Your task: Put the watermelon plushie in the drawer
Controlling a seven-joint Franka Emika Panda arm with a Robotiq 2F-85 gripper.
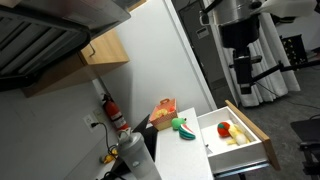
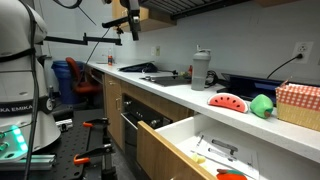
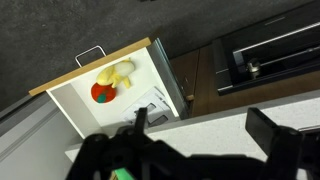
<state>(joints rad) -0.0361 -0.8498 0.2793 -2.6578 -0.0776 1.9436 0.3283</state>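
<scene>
The watermelon plushie (image 2: 227,101) lies on the white counter, red-pink with a green rind; it also shows in an exterior view (image 1: 183,126). The drawer (image 2: 165,145) below the counter edge is pulled open, and it shows in an exterior view (image 1: 255,125) and in the wrist view (image 3: 80,110). It holds a round red fruit toy (image 3: 103,92) and a yellow toy (image 3: 118,72). My gripper (image 3: 205,130) is open and empty, high above the counter edge and the drawer. It hangs from the arm in an exterior view (image 1: 243,85). The wrist view does not show the plushie clearly.
A plain green round item (image 2: 262,104) and a red-checked basket (image 2: 298,100) sit beside the plushie. A grey bottle (image 2: 201,68) and a cooktop (image 2: 160,76) are farther along the counter. A fire extinguisher (image 1: 115,112) hangs on the wall. An oven (image 3: 265,55) is beside the drawer.
</scene>
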